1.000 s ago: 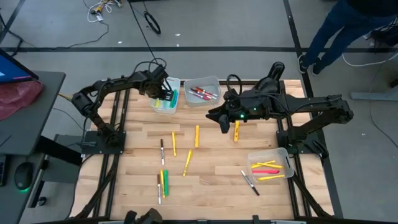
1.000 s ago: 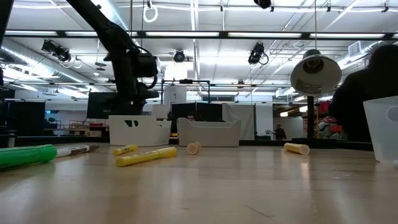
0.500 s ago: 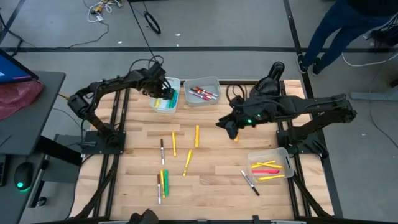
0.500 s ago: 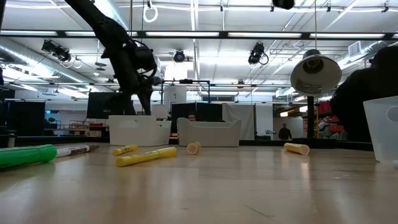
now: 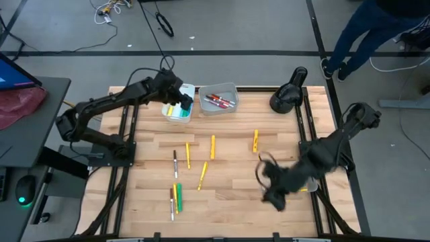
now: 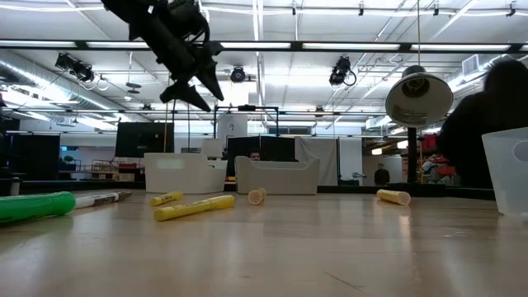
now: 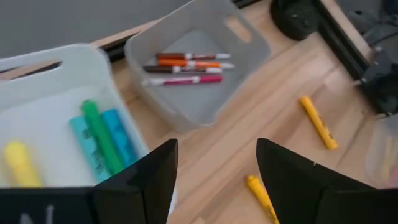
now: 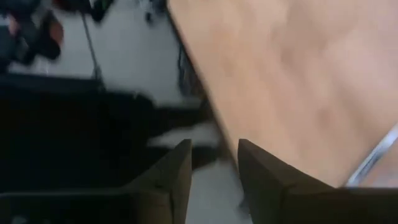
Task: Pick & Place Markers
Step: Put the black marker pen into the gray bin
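Several markers lie flat on the wooden table: yellow ones (image 5: 212, 146) (image 5: 201, 175), an orange one (image 5: 255, 140), a green one (image 5: 178, 197) and grey ones with dark caps (image 5: 175, 163). My left gripper (image 5: 176, 99) (image 7: 217, 146) hangs open and holds nothing above the right rim of the left bin (image 7: 56, 134), which holds green, blue and yellow markers. My right gripper (image 5: 272, 191) (image 8: 214, 146) is part open well above the table's near right part, beside the right bin (image 5: 308, 187). It is blurred and covers the grey marker there.
The middle bin (image 5: 218, 99) at the far edge holds red, orange and pink markers (image 7: 186, 67). A black lamp base (image 5: 287, 97) stands at the far right corner. A person's legs (image 5: 363, 33) show beyond the table. Bare wood lies around the table's middle (image 5: 228, 175).
My right arm has swung fast from the table's middle, near the orange marker, toward the near right corner by the right bin. My left gripper has risen out of the left bin and tipped. The orange marker has stayed where it was.
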You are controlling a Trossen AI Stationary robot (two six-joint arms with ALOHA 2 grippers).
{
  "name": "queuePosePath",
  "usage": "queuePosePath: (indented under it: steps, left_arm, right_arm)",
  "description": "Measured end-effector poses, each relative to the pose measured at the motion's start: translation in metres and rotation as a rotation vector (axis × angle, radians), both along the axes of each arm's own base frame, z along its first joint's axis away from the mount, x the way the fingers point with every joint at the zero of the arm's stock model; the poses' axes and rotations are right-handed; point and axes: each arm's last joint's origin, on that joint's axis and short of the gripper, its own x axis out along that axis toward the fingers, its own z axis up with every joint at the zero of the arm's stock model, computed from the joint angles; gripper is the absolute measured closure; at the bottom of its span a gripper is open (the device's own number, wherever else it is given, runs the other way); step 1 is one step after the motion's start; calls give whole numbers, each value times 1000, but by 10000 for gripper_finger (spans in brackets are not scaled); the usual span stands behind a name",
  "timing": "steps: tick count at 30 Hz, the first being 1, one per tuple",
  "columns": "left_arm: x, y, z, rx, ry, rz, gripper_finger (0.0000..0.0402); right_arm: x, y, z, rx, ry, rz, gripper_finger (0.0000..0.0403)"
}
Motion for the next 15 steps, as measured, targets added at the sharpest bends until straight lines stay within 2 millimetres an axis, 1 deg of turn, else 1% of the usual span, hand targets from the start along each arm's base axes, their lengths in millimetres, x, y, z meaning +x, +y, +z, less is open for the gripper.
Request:
queuePosePath:
  steps: [3, 6, 8, 11, 13, 15]
  left_arm:
    - [7, -6, 0, 16, -13, -24, 179]
    - [15, -10, -4, 32, 0, -65, 179]
    - [18, -13, -5, 40, 2, -83, 179]
    - [19, -16, -6, 34, 11, -95, 179]
    - [21, -18, -6, 36, 9, -102, 179]
    - [21, -20, -6, 35, 9, -107, 179]
  right_arm:
    - [-20, 25, -27, 78, 131, 51, 273]
    - [-41, 43, -54, 120, 257, 69, 257]
    - [-53, 54, -67, 160, 274, 79, 235]
    - [-68, 68, -88, 181, 253, 109, 196]
    - [-76, 76, -100, 163, 248, 149, 174]
    - [-82, 83, -113, 108, 256, 203, 161]
